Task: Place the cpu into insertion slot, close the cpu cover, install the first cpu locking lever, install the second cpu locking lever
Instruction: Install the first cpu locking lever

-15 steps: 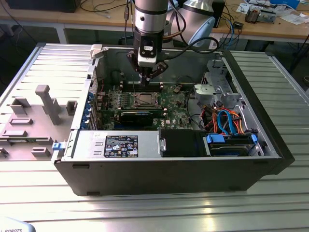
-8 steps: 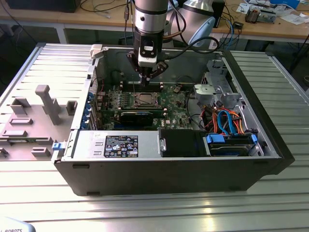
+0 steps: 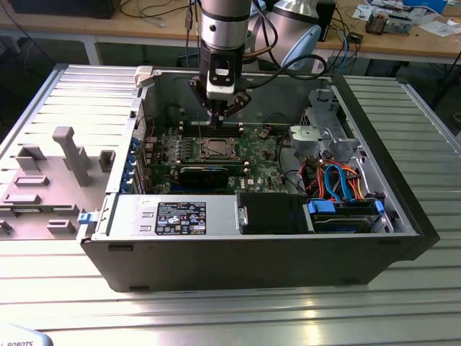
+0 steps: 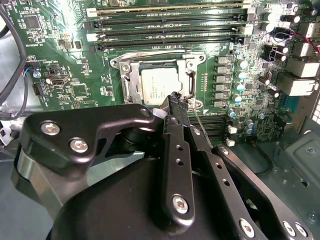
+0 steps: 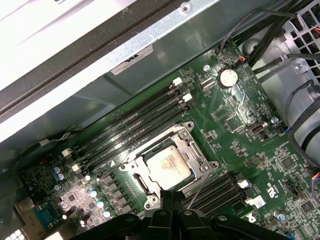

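The cpu [image 4: 157, 85] [image 5: 167, 167] lies flat in the insertion slot in the middle of the green motherboard [image 3: 259, 155]. A dark strip of the slot [image 5: 144, 184] shows beside the chip. The silvery cpu cover [image 4: 126, 82] [image 5: 192, 145] lies down around the cpu, framing it. My gripper [image 4: 175, 98] [image 5: 173, 195] [image 3: 218, 121] is shut, its tips just over the cover's edge. A thin metal locking lever [image 4: 199, 125] [image 5: 199, 186] slants up right beside the fingertips; whether it touches them is unclear.
Long black memory slots [image 4: 165, 25] run on both sides of the socket. A black card [image 3: 209, 173], the power supply [image 3: 176, 215] and a drive cage with coloured cables [image 3: 338, 180] crowd the case. The case wall [image 5: 100, 65] rises close behind. A grey fixture [image 3: 68, 155] stands at the exterior view's left.
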`<act>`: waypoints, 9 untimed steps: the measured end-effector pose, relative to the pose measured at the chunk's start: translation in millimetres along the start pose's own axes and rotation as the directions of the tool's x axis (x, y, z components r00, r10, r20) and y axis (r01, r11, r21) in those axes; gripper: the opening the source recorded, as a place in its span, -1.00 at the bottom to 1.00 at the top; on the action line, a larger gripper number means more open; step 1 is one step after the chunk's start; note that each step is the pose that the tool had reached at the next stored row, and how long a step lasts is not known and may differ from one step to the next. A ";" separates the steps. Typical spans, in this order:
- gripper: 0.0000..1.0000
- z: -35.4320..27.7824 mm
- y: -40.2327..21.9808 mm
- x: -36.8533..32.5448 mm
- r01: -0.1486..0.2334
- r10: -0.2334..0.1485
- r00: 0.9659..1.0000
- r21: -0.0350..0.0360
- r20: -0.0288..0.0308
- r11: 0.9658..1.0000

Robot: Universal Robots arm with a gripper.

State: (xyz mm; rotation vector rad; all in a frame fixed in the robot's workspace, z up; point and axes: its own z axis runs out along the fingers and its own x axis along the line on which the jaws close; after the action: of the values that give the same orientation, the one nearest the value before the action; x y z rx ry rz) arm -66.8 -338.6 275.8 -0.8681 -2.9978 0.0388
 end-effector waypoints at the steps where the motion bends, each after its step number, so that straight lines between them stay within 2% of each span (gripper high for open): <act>1: -0.79 0.0 0.0 0.0 0.004 -0.004 1.000 0.000 0.000 1.000; 9: -0.79 0.0 0.0 0.0 0.012 -0.012 1.000 0.000 0.000 1.000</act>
State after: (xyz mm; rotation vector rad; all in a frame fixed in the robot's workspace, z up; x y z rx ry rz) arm -66.7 -338.6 275.8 -0.8497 -3.0032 0.0386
